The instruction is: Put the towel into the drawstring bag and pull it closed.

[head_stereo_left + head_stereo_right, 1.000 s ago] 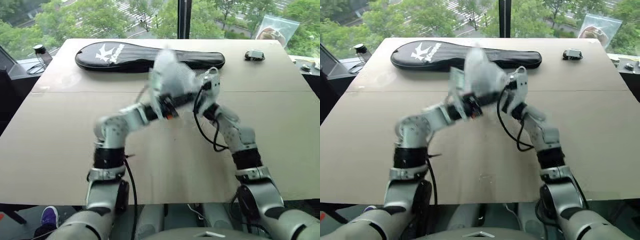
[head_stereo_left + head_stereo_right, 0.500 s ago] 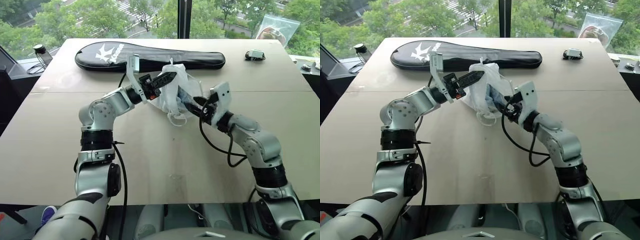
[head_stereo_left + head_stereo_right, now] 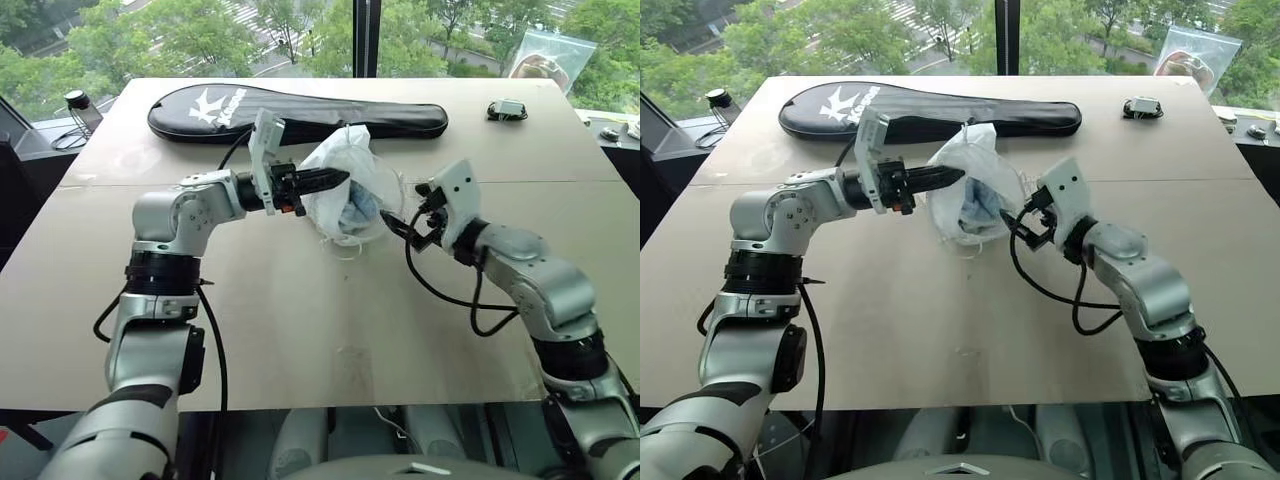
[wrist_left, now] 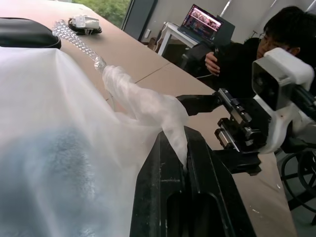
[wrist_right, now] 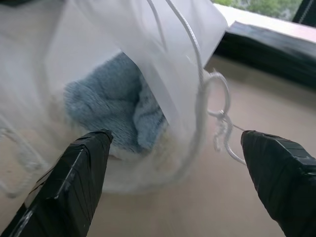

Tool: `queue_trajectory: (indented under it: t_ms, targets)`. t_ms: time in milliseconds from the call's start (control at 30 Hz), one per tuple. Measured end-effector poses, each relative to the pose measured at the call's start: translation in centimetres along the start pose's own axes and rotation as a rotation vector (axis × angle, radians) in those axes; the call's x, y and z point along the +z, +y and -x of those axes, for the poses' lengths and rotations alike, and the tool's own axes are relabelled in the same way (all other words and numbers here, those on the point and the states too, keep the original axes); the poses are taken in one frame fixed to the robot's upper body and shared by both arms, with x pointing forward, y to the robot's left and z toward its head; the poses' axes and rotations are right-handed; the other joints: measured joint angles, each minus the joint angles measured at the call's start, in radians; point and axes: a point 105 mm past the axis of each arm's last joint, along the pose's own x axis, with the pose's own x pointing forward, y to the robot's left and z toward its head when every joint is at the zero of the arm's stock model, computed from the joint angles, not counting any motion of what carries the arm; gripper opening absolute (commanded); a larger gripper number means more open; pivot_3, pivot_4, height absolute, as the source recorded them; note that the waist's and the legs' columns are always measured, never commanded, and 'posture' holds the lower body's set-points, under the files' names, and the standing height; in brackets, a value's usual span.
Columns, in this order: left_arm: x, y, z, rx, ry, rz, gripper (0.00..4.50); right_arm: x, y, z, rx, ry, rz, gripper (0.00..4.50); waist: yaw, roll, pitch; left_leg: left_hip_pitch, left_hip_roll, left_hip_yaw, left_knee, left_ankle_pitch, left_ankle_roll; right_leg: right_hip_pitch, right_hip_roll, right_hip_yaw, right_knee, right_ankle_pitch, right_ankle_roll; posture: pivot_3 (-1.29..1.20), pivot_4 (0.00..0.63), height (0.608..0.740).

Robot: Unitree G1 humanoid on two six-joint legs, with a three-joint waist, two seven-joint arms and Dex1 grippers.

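The translucent white drawstring bag (image 3: 345,170) hangs over the table's middle, with my left gripper (image 3: 340,179) shut on a gathered fold of its upper edge (image 4: 173,123). The light-blue towel (image 5: 111,106) lies inside the bag and shows through its open mouth and thin wall (image 3: 358,208). My right gripper (image 5: 176,136) is open with its fingers spread wide and nothing gripped between them. It stands just right of the bag's mouth (image 3: 398,222). A thin white drawstring cord (image 5: 217,123) dangles in a loop from the mouth, between the right fingers.
A long black racket case (image 3: 300,110) lies across the far side of the table (image 3: 300,330). A small dark device (image 3: 508,110) sits at the far right. A clear zip bag (image 3: 550,60) is behind it. A person (image 4: 256,49) sits beyond the table.
My right gripper has let go at the bag's mouth, opened wide and drawn back to the right. The left gripper has carried the bag a little leftward, still shut on it.
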Motion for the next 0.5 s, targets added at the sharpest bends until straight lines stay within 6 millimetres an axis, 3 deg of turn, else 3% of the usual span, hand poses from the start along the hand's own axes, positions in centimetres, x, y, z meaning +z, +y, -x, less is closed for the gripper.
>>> queue_trajectory:
  t_ms: [67, 167, 400, 500]
  targets:
    - [-0.2, 0.2, 0.5, 0.012, 0.016, -0.022, 0.0, -0.2, -0.1, -0.5, -0.013, 0.006, -0.019, 4.46, -0.001, 0.0, 0.0, 0.0, 0.0, 0.0, 0.0, 0.0, 0.0, 0.0, 0.0, 0.0, 0.0, 0.0, 0.0, 0.0, 0.15, 0.74]
    - [-0.8, 0.5, 1.0, 0.021, 0.031, -0.034, 0.0, 0.1, -0.1, -1.0, -0.025, -0.002, -0.022, 3.59, 0.001, 0.0, 0.0, 0.0, 0.0, 0.0, 0.0, 0.0, 0.0, 0.0, 0.0, 0.0, 0.0, 0.0, 0.0, 0.0, 0.15, 0.74]
    - [-2.0, 0.7, 1.5, 0.032, 0.074, -0.073, 0.0, 0.1, -0.1, -1.2, -0.022, -0.003, -0.019, 0.06, 0.001, 0.0, 0.0, 0.0, 0.0, -0.001, 0.0, 0.0, 0.0, 0.0, 0.0, -0.001, 0.0, 0.0, 0.0, 0.0, 0.15, 0.74]
    - [-2.0, 0.7, 1.5, 0.035, 0.076, -0.085, 0.0, 0.4, 0.1, -0.8, -0.006, -0.001, -0.007, 0.06, 0.001, 0.0, 0.0, -0.001, 0.0, -0.001, 0.0, 0.0, 0.0, 0.0, 0.0, -0.001, 0.0, 0.0, 0.0, 0.0, 0.15, 0.74]
